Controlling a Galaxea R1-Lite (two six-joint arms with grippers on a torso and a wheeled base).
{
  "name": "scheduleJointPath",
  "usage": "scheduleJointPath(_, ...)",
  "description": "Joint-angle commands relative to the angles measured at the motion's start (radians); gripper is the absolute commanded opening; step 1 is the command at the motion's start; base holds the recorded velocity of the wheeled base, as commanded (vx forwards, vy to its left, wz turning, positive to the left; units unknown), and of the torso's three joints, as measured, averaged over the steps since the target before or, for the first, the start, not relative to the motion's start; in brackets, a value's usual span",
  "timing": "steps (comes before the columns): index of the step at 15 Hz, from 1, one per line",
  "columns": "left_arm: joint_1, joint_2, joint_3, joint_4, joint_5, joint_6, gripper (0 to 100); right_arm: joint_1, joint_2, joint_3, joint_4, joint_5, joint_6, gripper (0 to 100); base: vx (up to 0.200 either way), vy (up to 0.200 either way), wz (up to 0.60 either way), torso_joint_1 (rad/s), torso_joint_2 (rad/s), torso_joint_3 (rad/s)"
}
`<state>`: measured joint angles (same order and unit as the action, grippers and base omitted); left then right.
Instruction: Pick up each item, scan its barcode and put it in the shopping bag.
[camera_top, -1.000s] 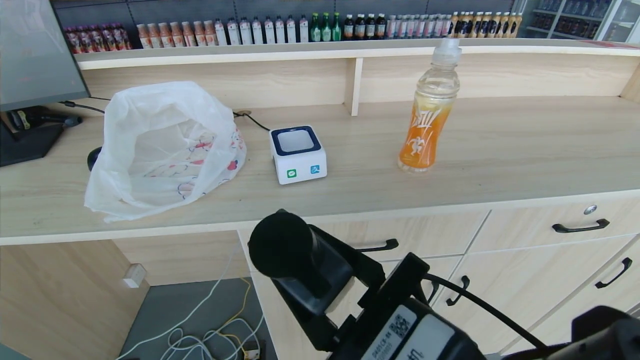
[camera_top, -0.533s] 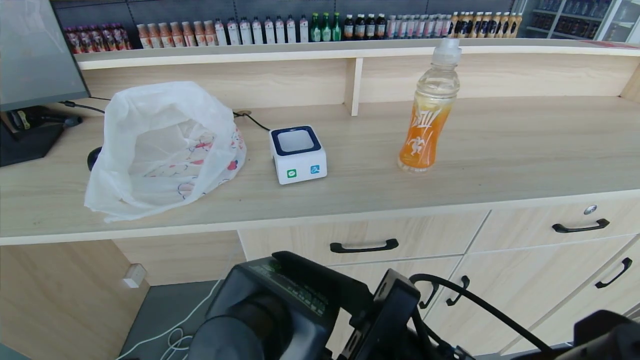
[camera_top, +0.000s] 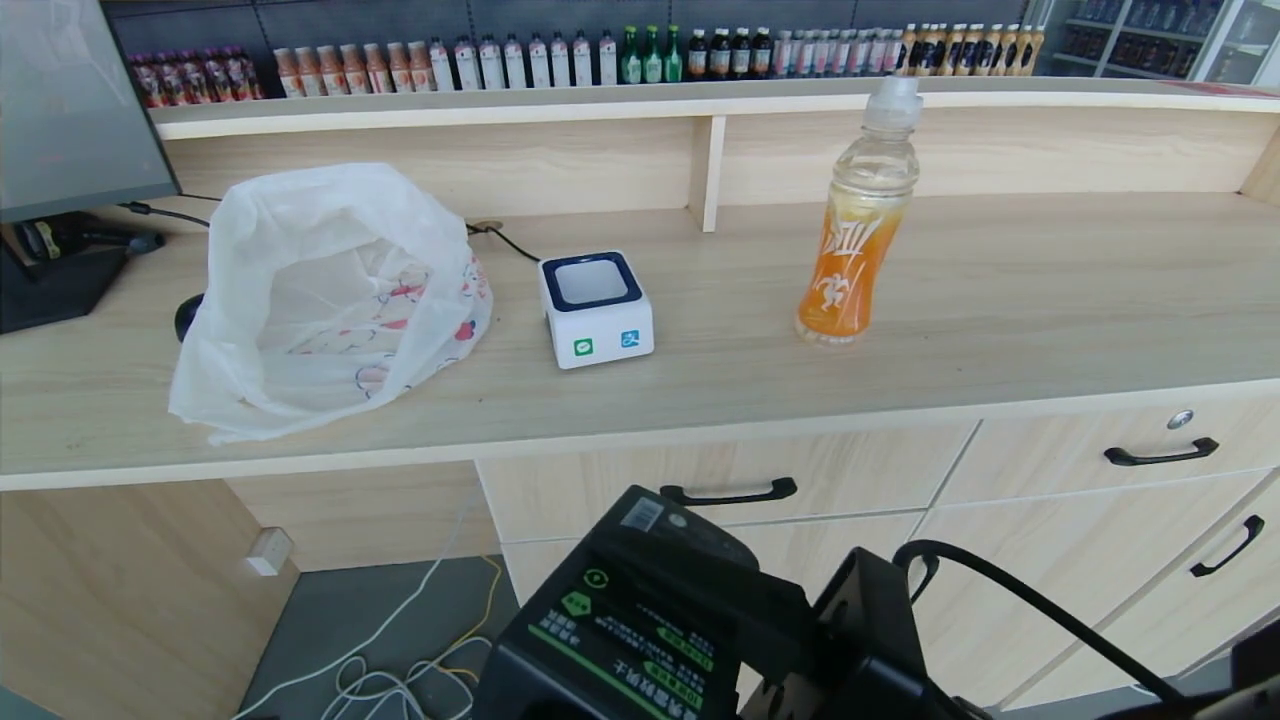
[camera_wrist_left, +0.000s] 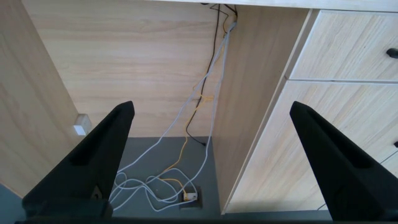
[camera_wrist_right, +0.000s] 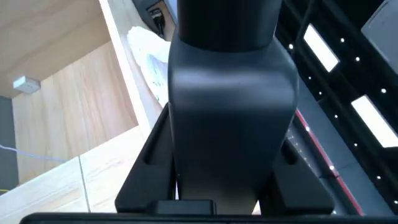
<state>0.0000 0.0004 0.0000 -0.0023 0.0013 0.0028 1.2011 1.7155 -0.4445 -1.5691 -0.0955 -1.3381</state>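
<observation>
An orange drink bottle (camera_top: 858, 225) with a white cap stands upright on the right part of the wooden counter (camera_top: 700, 390). The white scanner box (camera_top: 595, 308) sits mid-counter. Left of it lies the white shopping bag (camera_top: 320, 300), its mouth facing me. My left gripper (camera_wrist_left: 211, 106) is open and holds nothing. It hangs below counter height, facing the kneehole and the drawer fronts. A black item with green labels, held in my right gripper, rises at the bottom of the head view. In the right wrist view the same black item (camera_wrist_right: 230, 106) sits close up between the fingers, with the bag (camera_wrist_right: 146, 46) beyond it.
A monitor (camera_top: 70, 100) and a black mouse (camera_top: 187, 315) stand at the counter's left end. A raised shelf (camera_top: 700, 100) runs along the back. Drawers with black handles (camera_top: 1160, 455) lie under the counter. Loose cables (camera_wrist_left: 168, 186) lie on the kneehole floor.
The arm at the bottom of the head view has turned. The held item's round black end has swung out of sight and its labelled side now faces up. The things on the counter have not moved.
</observation>
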Motion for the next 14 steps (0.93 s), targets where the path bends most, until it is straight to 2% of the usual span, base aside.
scheduleJointPath(1, 0.000, 0.000, 0.000, -0.001, 0.000, 0.000, 100, -0.001, -0.045, 0.012, -0.002, 0.000, -0.069, 0, 0.000, 0.000, 0.00, 0.000, 0.00, 0.000)
scheduleJointPath(3, 0.000, 0.000, 0.000, -0.001, -0.001, 0.000, 100, 0.002, -0.065, 0.016, -0.002, 0.005, -0.119, 0, 0.000, 0.000, 0.00, 0.000, 0.00, 0.000)
scheduleJointPath(6, 0.000, 0.000, 0.000, -0.001, -0.001, 0.000, 100, 0.002, -0.070, 0.006, -0.002, 0.069, -0.194, 0, 0.000, 0.000, 0.00, 0.000, 0.00, 0.000)
scheduleJointPath(10, 0.000, 0.000, 0.000, -0.001, 0.000, 0.000, 100, 0.002, -0.082, 0.003, -0.002, 0.071, -0.271, 0, 0.000, 0.000, 0.00, 0.000, 0.00, 0.000)
scheduleJointPath(12, 0.000, 0.000, 0.000, -0.001, 0.000, 0.000, 100, 0.009, -0.100, -0.002, -0.002, 0.088, -0.395, 0, 0.000, 0.000, 0.00, 0.000, 0.00, 0.000)
scheduleJointPath(14, 0.000, 0.000, 0.000, -0.001, 0.000, 0.000, 100, 0.009, -0.103, -0.003, -0.002, 0.088, -0.411, 0, 0.000, 0.000, 0.00, 0.000, 0.00, 0.000)
